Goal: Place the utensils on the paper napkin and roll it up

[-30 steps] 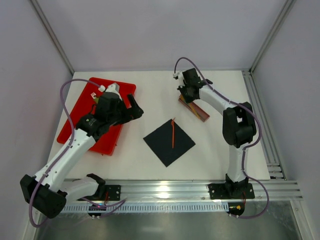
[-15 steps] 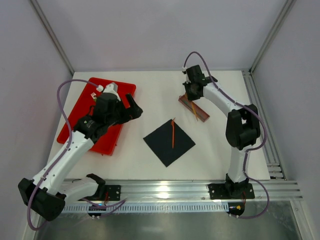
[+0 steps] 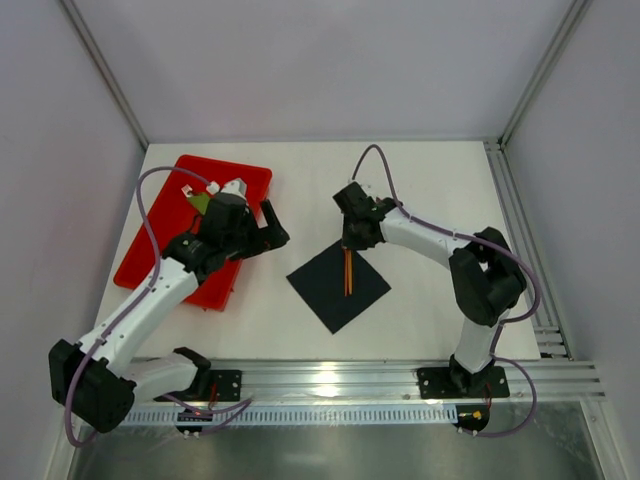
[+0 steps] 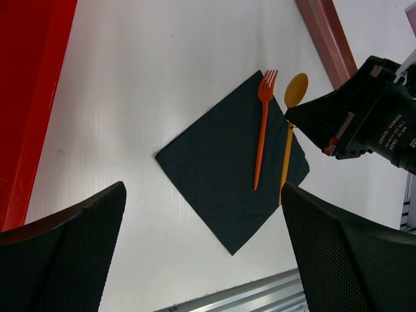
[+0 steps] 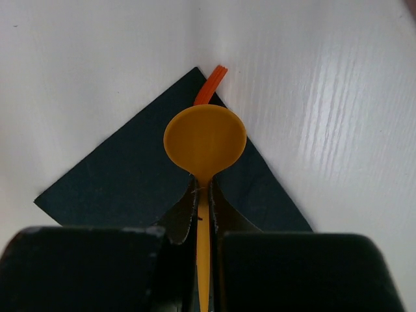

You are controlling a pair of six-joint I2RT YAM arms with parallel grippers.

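Right hand (image 5: pixel 203 214) is clenched on the handle of the yellow spoon (image 5: pixel 204 140), bowl sticking out front. It's over the black napkin (image 4: pixel 221 175), at the napkin's corner farthest from the arm bases. The orange fork (image 4: pixel 262 130) is already lying on the napkin, tines poking just past that same corner. Left hand (image 4: pixel 208 240) is spread wide with nothing in it, hanging off the napkin on the red tray (image 3: pixel 160 235) side.

So the step is basically: park the spoon next to the fork. My two cents: in the left wrist view the spoon runs close to the napkin's edge with the bowl past the paper. I'd nudge it toward the napkin's middle before letting go, snug and parallel to the fork. Can't tell if it's touching the paper yet. Get it low first, because a light plastic spoon will probably bounce or skate. Then open gently and lift straight up off the napkin so the fingers don't drag the sheet or knock the fork. A tight bundle on the napkin's diagonal should roll easier. Anything hanging off the napkin likely slides out onto the worktop (image 3: pixel 440 170).
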